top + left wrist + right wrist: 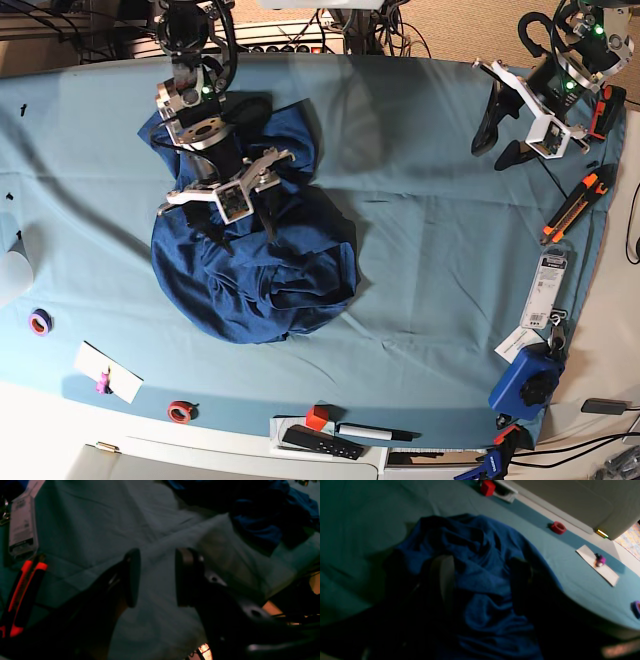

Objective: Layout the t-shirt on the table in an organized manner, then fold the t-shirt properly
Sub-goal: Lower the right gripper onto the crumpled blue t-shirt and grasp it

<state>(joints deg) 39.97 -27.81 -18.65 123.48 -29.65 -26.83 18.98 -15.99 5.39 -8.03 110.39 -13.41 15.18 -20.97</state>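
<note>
Right gripper (480, 585): you have it over the t-shirt's upper part, jaws spread wide, nothing pinched between them.
T-shirt (255, 275): lies in a rumpled round heap toward 9 o'clock on the table (420, 250); sleeves and hem can't be told apart.
Left gripper (157, 577): parked toward 2 o'clock, well apart from the shirt, jaws parted and empty.
Done: 0 of 2 stages, by my judgement.
Left: spread it flat, then fold.

Left gripper (156, 577) is hanging with jaws parted, empty. Right gripper (482, 585) is gaping wide, pointing downward.
</note>
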